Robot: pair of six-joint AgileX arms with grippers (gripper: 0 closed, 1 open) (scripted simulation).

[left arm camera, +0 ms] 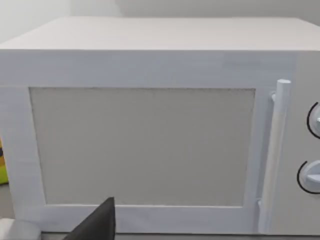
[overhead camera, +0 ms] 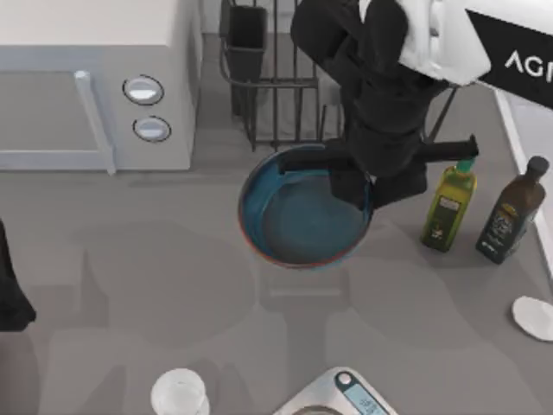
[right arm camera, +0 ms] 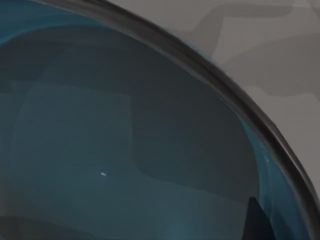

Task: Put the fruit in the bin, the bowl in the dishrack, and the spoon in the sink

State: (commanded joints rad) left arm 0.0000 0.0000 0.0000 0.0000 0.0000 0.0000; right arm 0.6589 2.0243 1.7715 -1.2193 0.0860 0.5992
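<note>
Right gripper [overhead camera: 350,183] clamps the far right rim of the deep, round, glossy blue bowl [overhead camera: 298,216], empty at centre frame, just below the black wire dishrack [overhead camera: 272,82] with its dark cup.

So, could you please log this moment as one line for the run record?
right end effector: at bowl rim, near dishrack | left arm: parked, top view's left edge, facing microwave
</note>
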